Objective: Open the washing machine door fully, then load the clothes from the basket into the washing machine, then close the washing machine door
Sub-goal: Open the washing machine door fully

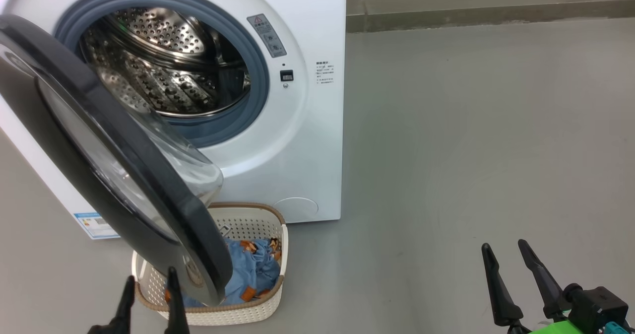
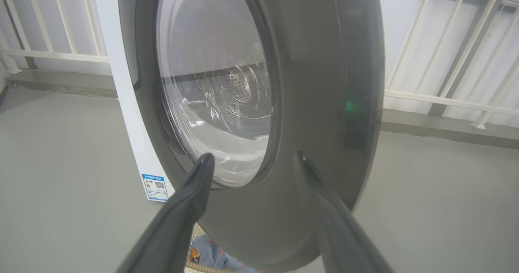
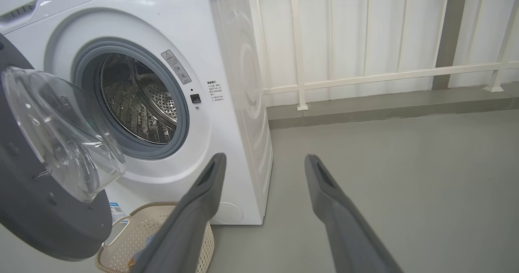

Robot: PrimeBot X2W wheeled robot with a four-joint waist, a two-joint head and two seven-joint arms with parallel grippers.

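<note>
Washing machine door (image 1: 119,170) is hanging open, swung out to the left of the washing machine (image 1: 302,140) and reaching over the left part of the basket (image 1: 270,215). That basket is sitting on the grey floor (image 1: 471,125), just in front of the machine's lower front. Clothes (image 1: 253,269) are lying bundled inside it, partly hidden behind the door's black rim. The perforated steel drum (image 1: 163,71) is showing inside the grey gasket (image 1: 260,86).

Left gripper (image 1: 150,280) is hovering near the door's lower edge, its fingers (image 2: 182,208) spread wide and holding nothing. In the left wrist view they are pointing at the door's outer face, and I cannot tell whether a tip is touching the rim. Right gripper (image 1: 504,245) is hovering well to the right over the floor, its fingers spread wide and gripping nothing.
</note>
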